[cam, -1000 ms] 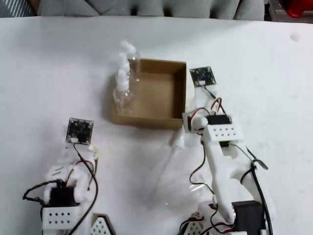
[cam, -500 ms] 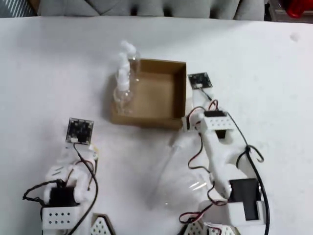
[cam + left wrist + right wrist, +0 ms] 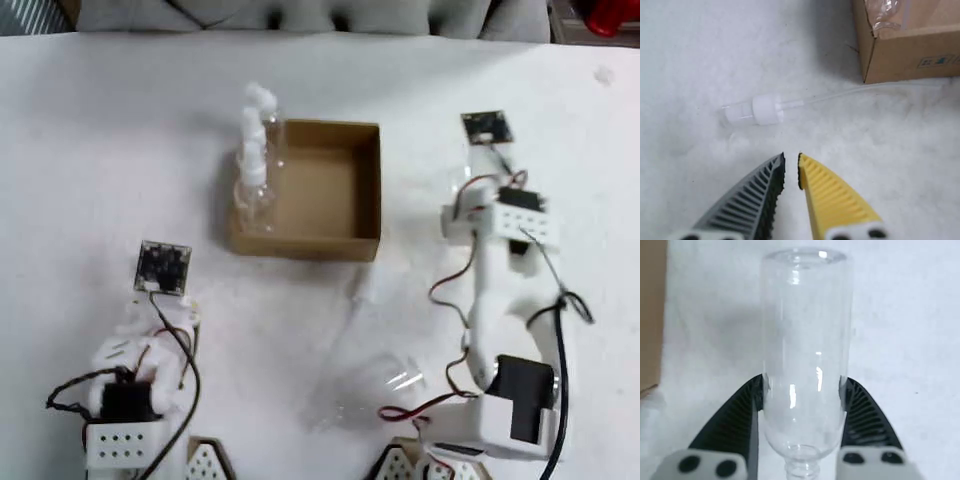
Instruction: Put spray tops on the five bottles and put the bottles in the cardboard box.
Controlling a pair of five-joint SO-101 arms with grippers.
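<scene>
Bottle looks like light, slick clear plastic, clamped mid-body in right gripper beside cardboard box; left gripper pinched together, empty, near spray top, so grab its collar, not the floppy tube.

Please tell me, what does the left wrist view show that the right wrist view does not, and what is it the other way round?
Left wrist view: the left gripper, its fingers almost together and holding nothing, over a spray top that lies on its side, with its thin tube running toward a corner of the cardboard box.
Right wrist view: the right gripper shut on a clear bottle with no top on its neck.
Both: the white table and a part of the cardboard box.
</scene>
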